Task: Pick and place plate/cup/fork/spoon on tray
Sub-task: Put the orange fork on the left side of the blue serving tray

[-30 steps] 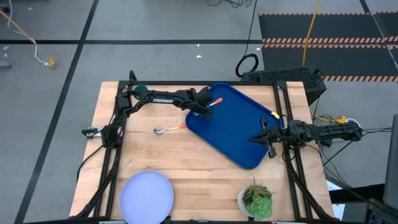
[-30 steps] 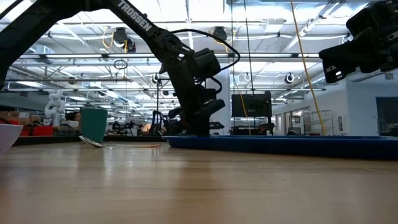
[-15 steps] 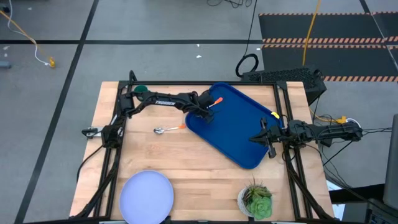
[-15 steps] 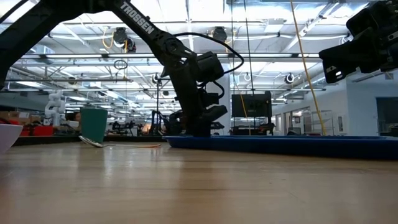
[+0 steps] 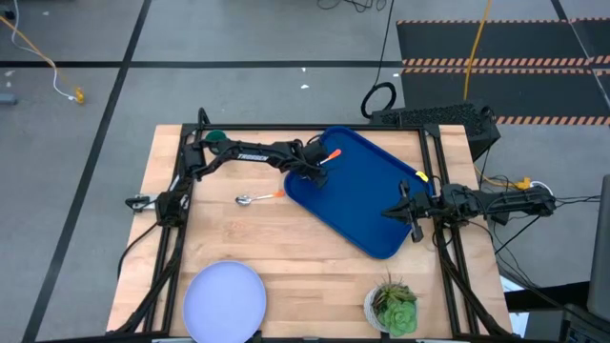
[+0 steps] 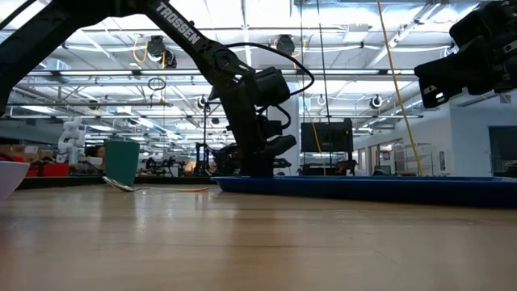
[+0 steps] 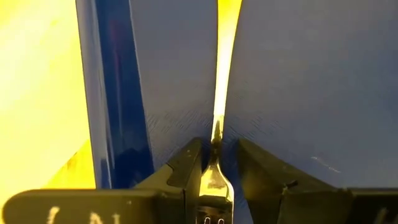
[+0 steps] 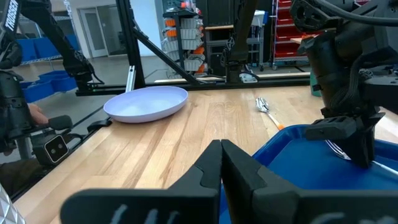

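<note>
The blue tray lies slantwise at the table's far right. My left gripper is low over the tray's far left corner, partly open around the orange-handled fork. The spoon lies on the wood just left of the tray. The green cup stands at the far left, partly hidden by my left arm. The pale plate rests at the near edge. My right gripper is shut and empty, raised above the tray's right rim. My left gripper has the fork's neck between its two parted fingers, not pinching it. The fingers slant down from the table's left and lie across the fork. The orange handle points away over the tray floor; whether it rests there I cannot tell.
A white pot with a green plant stands at the near right corner. Dark frame bars run along the table's left, right and far edges. Bare wood lies between the plate, the spoon and the tray.
My left gripper has sunk a little over the tray's far left corner, still partly open around the fork, and has then kept still.
</note>
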`<state>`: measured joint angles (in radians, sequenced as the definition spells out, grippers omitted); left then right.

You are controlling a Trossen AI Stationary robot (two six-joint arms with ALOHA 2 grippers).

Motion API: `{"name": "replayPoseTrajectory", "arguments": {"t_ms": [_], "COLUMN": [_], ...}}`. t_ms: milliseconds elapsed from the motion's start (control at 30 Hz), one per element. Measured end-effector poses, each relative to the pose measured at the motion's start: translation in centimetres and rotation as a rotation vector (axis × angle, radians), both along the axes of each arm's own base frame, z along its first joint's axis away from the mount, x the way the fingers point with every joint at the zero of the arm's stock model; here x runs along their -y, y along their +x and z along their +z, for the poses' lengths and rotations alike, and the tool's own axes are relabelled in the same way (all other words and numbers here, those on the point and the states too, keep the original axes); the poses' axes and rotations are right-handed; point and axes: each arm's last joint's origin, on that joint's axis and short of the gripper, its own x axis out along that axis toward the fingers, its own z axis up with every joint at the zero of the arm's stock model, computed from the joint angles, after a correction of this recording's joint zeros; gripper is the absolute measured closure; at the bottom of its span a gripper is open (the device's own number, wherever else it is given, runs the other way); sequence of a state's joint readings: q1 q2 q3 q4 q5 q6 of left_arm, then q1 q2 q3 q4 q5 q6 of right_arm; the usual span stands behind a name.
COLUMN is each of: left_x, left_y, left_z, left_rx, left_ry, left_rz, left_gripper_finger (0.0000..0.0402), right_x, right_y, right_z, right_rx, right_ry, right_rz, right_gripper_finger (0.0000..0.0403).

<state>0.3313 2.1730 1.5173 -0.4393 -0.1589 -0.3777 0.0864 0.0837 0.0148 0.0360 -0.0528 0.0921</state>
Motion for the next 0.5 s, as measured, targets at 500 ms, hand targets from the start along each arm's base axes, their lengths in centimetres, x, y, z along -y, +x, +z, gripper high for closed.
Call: {"name": "replayPoseTrajectory", "arguments": {"t_ms": [500], "left_x": [-0.03], "left_y": [-0.09], "left_z": [0.05], "left_rx": [0.001], "left_ry": [-0.008], "left_rz": [0.017], "left_gripper_finger": [0.0381], "right_x": [0.0], "right_y": [0.0], "right_z": [0.01], "right_rx": [0.0], "right_ry": [0.0], "right_rz": [0.0], "right_gripper_finger": [0.0403]}}
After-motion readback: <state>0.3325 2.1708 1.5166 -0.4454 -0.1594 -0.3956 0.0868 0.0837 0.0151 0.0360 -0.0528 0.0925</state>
